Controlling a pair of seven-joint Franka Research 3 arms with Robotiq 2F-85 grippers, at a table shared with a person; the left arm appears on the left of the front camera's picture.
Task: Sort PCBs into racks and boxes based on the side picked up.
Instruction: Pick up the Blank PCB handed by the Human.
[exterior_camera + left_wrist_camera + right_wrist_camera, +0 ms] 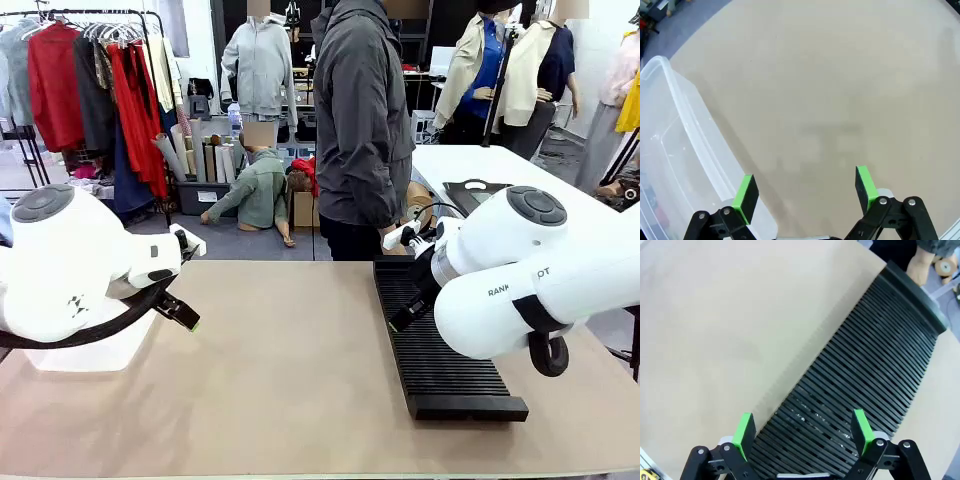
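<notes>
At the left and right sides of the beige surface [280,380] there are two tools. The left tool [805,187] hangs at 9 o'clock with its green pads wide apart, over the surface just beside the one clear box [692,117]. One pad is above the box's rolled rim. Through the cloudy wall of the box some dark and red shapes show, too blurred to tell what they are. The right tool [802,432], at 3 o'clock, is also spread wide and grips no thing; it hovers above the near part of the one black rack [865,365]. The rack runs from 4 o'clock toward 1 o'clock, with a few pale specks [810,416] between its ridges. One person [360,130] stands at 12 o'clock behind the far edge.
</notes>
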